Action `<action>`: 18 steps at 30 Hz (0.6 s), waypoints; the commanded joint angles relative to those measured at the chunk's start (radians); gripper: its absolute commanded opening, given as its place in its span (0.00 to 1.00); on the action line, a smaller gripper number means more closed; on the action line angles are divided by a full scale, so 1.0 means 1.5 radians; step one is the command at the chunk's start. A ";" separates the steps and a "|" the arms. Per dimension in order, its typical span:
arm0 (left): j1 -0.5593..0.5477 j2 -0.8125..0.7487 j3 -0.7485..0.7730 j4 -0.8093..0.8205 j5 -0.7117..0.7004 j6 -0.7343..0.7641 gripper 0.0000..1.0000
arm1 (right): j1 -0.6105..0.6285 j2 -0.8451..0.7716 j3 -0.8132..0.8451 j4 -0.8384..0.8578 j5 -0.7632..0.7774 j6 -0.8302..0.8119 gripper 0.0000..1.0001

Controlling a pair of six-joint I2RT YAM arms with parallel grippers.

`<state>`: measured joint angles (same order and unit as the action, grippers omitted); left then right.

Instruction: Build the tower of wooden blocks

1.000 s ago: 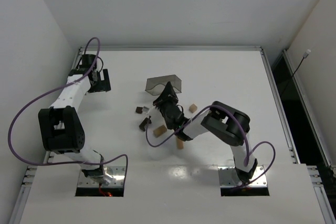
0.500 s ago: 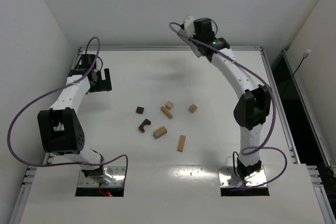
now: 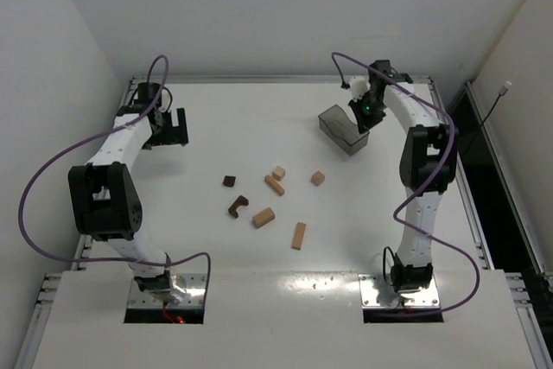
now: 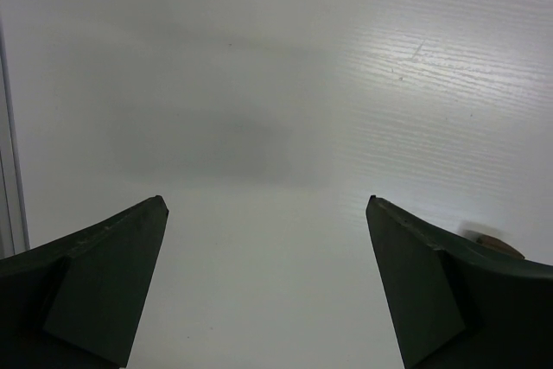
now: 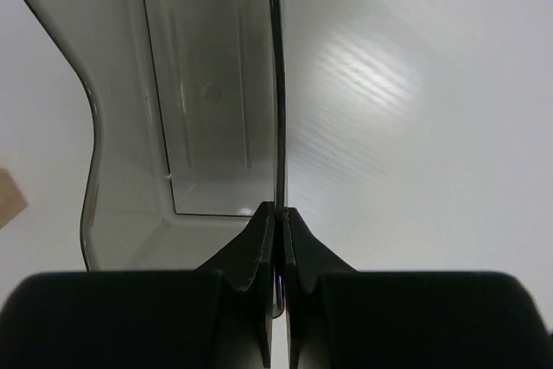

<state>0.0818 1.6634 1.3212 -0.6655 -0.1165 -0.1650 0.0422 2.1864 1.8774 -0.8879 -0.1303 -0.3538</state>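
Several small wooden blocks lie loose in the middle of the table: a dark cube [image 3: 229, 181], a dark notched piece [image 3: 238, 206], tan cubes [image 3: 278, 173] [image 3: 318, 178] and tan bars [image 3: 274, 185] [image 3: 263, 217] [image 3: 298, 235]. None is stacked. My right gripper [image 3: 364, 115] [image 5: 278, 213] is at the back right, shut on the thin side wall of the dark translucent bin [image 3: 343, 130] [image 5: 207, 127], which is empty. My left gripper [image 3: 173, 128] [image 4: 264, 203] stands open over bare table at the far left, holding nothing.
The table's metal rim [image 3: 276, 80] runs along the back and sides, with white walls behind it. A tan block edge [image 5: 9, 198] shows at the left border of the right wrist view. The arm bases sit at the near edge.
The right arm moved the already raised bin away from the blocks, swung it high to the back, then lowered it to the back right. The blocks now lie uncovered. The left arm shifted slightly.
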 commanded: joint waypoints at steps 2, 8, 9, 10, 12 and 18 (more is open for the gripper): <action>-0.006 0.008 0.038 -0.004 0.008 0.010 1.00 | -0.014 -0.044 -0.046 0.068 -0.070 0.011 0.00; -0.006 0.015 0.038 -0.004 0.002 0.010 1.00 | -0.103 0.004 -0.001 0.099 -0.025 0.080 0.00; -0.006 0.015 0.038 -0.004 0.002 0.010 1.00 | -0.114 0.004 -0.001 0.099 -0.014 0.087 0.00; -0.006 0.015 0.038 -0.004 -0.005 0.010 1.00 | -0.126 0.004 -0.001 0.105 -0.005 0.096 0.00; -0.006 0.015 0.038 -0.010 -0.005 0.010 1.00 | -0.158 0.004 -0.001 0.105 0.003 0.115 0.00; -0.006 0.015 0.038 -0.003 -0.020 0.010 1.00 | -0.218 -0.032 -0.081 0.117 -0.021 0.123 0.00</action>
<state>0.0792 1.6875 1.3399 -0.6754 -0.1276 -0.1577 -0.2821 2.1891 1.8019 -0.7349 -0.1303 -0.2020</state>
